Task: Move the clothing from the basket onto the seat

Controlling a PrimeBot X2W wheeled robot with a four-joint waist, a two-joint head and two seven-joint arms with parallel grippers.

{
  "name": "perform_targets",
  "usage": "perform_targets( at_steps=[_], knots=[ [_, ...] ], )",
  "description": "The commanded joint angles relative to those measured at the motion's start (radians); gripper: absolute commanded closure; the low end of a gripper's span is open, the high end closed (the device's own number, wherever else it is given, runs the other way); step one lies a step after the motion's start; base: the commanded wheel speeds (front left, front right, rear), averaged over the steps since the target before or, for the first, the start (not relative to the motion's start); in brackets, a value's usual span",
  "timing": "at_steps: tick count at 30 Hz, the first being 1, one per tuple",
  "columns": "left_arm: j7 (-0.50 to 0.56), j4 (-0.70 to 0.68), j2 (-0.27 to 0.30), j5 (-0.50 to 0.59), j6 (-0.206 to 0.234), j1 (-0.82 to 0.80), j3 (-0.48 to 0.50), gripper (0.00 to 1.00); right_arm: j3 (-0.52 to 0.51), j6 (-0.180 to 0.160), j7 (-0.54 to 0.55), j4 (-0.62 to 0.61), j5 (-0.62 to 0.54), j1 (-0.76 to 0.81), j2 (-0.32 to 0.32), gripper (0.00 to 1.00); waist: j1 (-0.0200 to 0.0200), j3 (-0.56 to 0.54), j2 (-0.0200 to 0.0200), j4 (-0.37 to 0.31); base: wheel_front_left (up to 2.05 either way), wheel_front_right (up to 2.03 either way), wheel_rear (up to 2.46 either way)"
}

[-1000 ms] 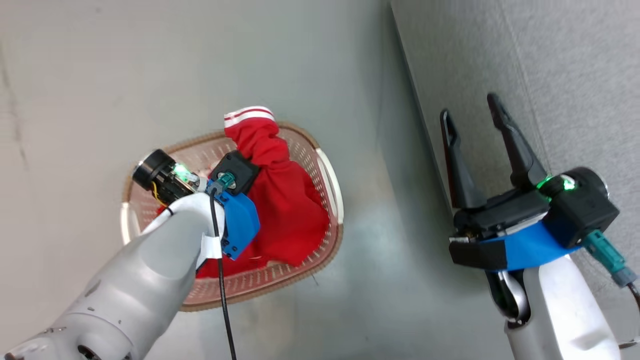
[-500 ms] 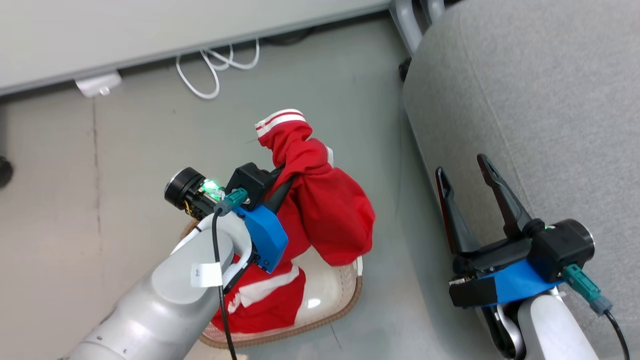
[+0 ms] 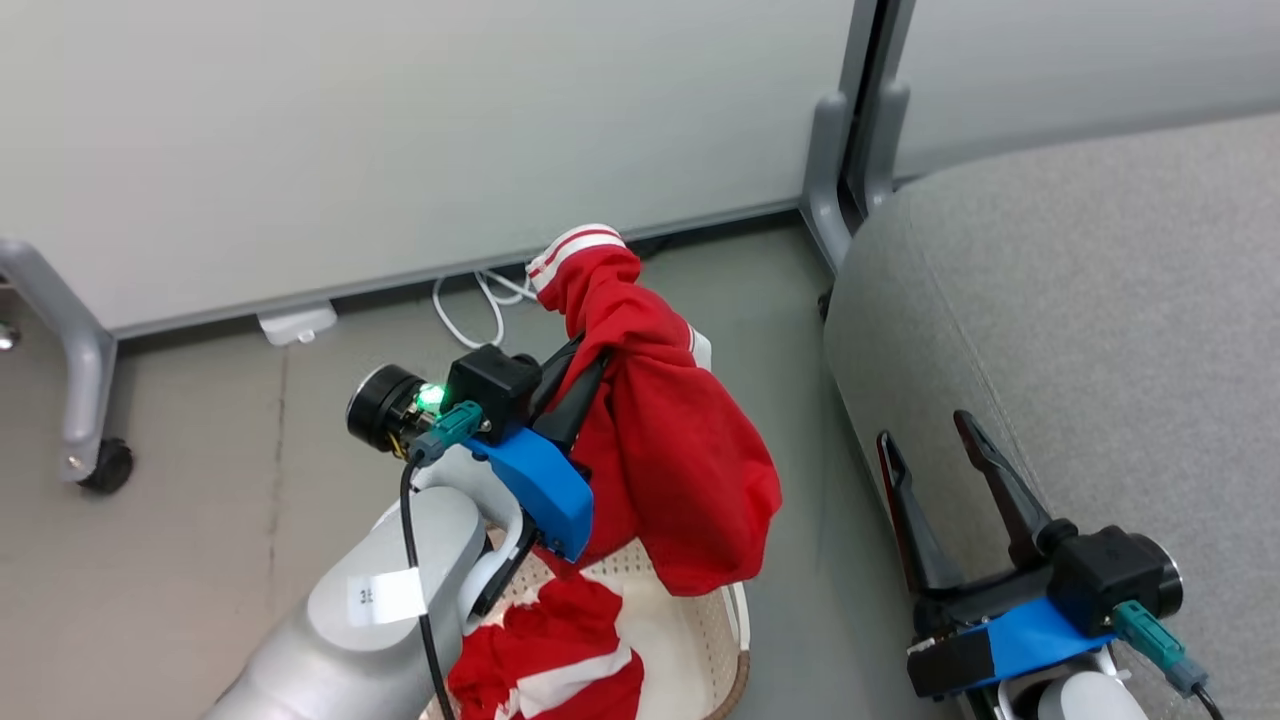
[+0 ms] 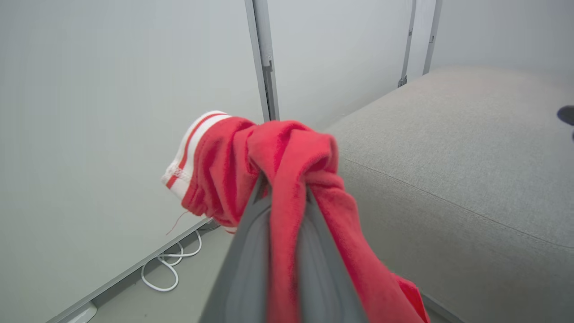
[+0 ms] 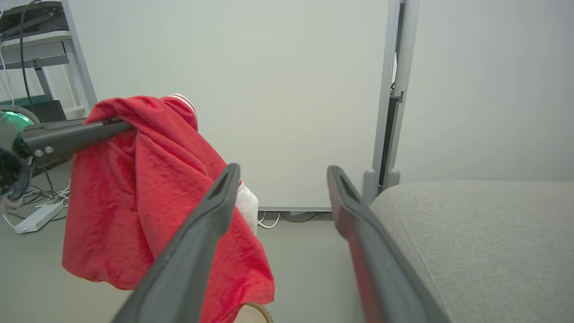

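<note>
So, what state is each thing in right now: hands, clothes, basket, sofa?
left hand: shut on the held red garment.
right hand: open, empty.
held red garment: lifted, hanging above the basket.
other red garment: crumpled inside the basket.
basket: upright on floor.
sofa seat: no clothes on it.

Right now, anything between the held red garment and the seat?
Nothing visible: only bare floor between the garment, gripped by the left tool, and the seat. The open right tool hangs beside the seat's edge.
</note>
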Motion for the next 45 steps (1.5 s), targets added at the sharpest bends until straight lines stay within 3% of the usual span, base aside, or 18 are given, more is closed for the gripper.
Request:
perform_targets(
  at_steps=[1, 19, 30, 40, 45],
  knots=[
    [-0.005, -0.014, -0.004, -0.004, 0.004, 0.022, 0.020, 1.00, -0.002, 0.000, -0.003, 0.004, 0.003, 0.021, -0.002, 0.00, 0.0003, -0.039, -0.0001, 0.016, 0.00, 0.00, 0.00],
    [-0.005, -0.088, 0.019, 0.012, 0.021, 0.090, 0.046, 1.00, 0.008, 0.000, -0.003, -0.003, 0.015, 0.052, -0.002, 0.00, 0.0003, -0.091, -0.0001, 0.054, 0.00, 0.00, 0.00],
    [-0.005, -0.094, 0.016, 0.016, 0.022, 0.068, 0.038, 1.00, 0.111, 0.000, -0.003, 0.014, -0.023, -0.057, -0.009, 0.00, 0.0003, -0.080, -0.0001, 0.064, 0.00, 0.00, 0.00],
    [-0.005, -0.095, -0.009, 0.033, 0.013, 0.030, 0.016, 1.00, 0.290, 0.000, -0.003, 0.155, -0.031, -0.257, -0.031, 0.00, 0.0003, -0.050, -0.0001, 0.095, 0.00, 0.00, 0.00],
    [-0.005, -0.097, -0.030, 0.043, 0.008, 0.010, 0.007, 1.00, 0.321, 0.000, -0.003, 0.273, -0.043, -0.339, -0.025, 0.00, 0.0003, -0.033, -0.0001, 0.114, 0.00, 0.00, 0.00]
  ],
)
